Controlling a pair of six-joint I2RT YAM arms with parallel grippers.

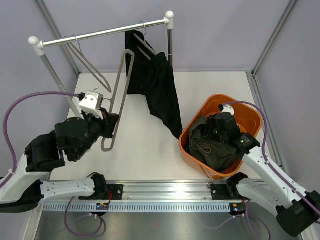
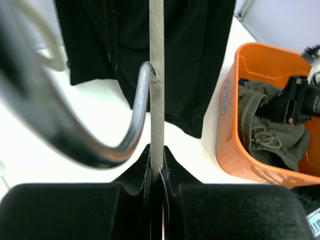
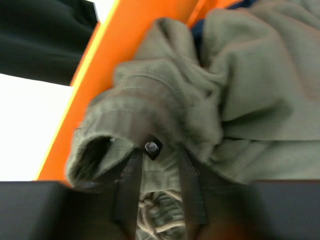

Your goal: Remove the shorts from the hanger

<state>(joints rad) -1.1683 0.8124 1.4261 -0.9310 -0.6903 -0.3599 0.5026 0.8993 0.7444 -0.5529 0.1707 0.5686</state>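
From above, the left pincer (image 1: pixel 111 122) was clamped on a grey hanger (image 1: pixel 120 90) high over the tabletop (image 1: pixel 145 150). The black shorts (image 1: pixel 162 90) hung from the rail (image 1: pixel 105 34). The olive shorts (image 1: pixel 210 147) lay in the orange basket (image 1: pixel 197 117), under the right pincer (image 1: pixel 220 127).

The left wrist view showed its fingers (image 2: pixel 142 172) pressed together on the hanger's bar (image 2: pixel 156 75).

In the right wrist view, the fingers (image 3: pixel 131 182) stood apart over olive cloth (image 3: pixel 240 100), with a sliver of navy shorts (image 3: pixel 198 37) beside the basket wall (image 3: pixel 125 50).
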